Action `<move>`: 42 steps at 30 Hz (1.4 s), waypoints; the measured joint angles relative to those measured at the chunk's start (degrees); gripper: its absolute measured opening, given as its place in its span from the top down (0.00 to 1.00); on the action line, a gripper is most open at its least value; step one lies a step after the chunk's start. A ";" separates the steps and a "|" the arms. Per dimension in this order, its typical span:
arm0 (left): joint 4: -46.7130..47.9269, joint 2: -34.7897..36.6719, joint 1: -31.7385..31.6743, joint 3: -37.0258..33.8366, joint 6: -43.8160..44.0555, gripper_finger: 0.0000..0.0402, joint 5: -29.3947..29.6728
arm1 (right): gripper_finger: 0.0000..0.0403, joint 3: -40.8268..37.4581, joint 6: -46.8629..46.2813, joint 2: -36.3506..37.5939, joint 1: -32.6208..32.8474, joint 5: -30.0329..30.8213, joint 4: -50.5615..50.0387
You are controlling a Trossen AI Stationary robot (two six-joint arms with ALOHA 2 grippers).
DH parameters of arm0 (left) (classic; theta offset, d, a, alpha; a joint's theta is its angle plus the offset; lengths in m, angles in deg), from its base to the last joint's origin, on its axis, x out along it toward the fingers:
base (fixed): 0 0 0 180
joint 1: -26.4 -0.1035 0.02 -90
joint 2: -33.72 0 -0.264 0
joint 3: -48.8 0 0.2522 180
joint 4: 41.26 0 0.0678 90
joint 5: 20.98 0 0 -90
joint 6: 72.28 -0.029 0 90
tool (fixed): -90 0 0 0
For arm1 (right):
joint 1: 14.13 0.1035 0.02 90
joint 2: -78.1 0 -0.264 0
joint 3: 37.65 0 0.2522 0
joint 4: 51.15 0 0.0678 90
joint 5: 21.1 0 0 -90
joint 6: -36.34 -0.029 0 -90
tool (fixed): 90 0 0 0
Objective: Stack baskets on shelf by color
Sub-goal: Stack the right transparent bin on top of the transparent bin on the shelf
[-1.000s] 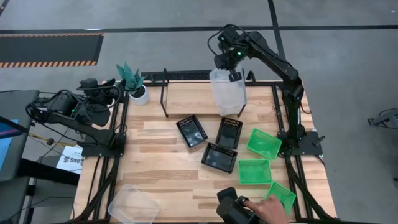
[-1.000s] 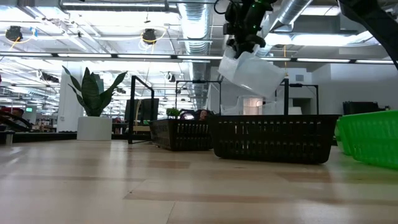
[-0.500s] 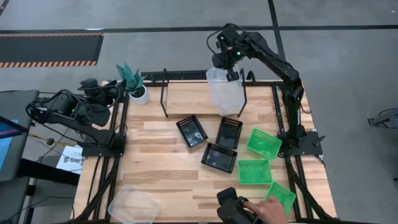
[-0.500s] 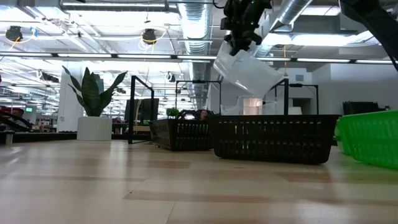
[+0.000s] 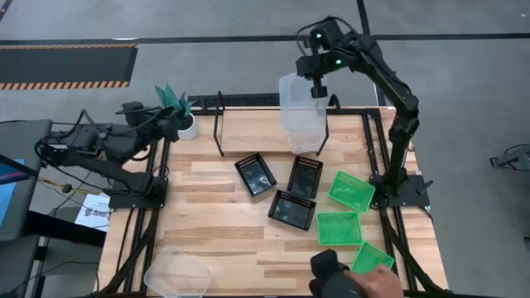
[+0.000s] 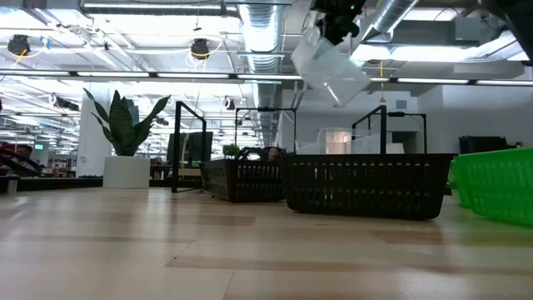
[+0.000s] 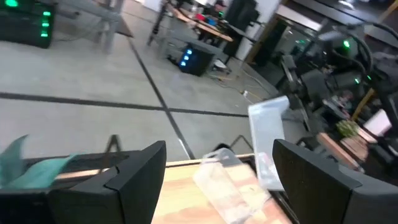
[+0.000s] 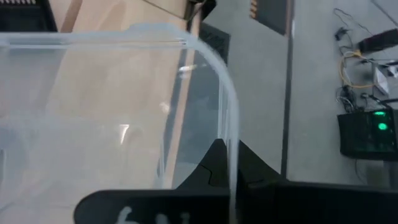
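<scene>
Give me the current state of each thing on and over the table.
Right claw: shut on clear basket, held tilted above the shelf.
Left claw: open, holding nothing, by the plant pot.
Second clear basket: on the table's near edge.
Black baskets: unstacked on the table.
Green baskets: unstacked on the table.

Robotics lab hall, exposed ceiling ducts point(image 6: 258, 33), concrete floor point(image 5: 207, 62), hazard-striped mat point(image 5: 66, 66)

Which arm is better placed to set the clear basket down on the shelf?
Right. The right hand is shut on the clear basket, held raised above the shelf. The left hand is open and empty at the table's far left edge, beside the plant pot.
</scene>
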 joint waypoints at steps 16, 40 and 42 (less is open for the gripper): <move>-7.42 -10.03 -16.84 0.00 -9.37 0.29 -18.26 | 0.99 -1.16 -1.58 -3.69 1.45 -1.91 -5.90; -6.11 -9.62 -17.71 0.00 -9.37 0.29 -17.34 | 1.00 -1.09 12.52 -16.32 0.09 8.55 -6.82; -6.08 -9.60 -18.01 0.00 -9.36 0.29 -17.35 | 1.00 -1.07 12.69 -16.81 -0.13 8.29 -6.78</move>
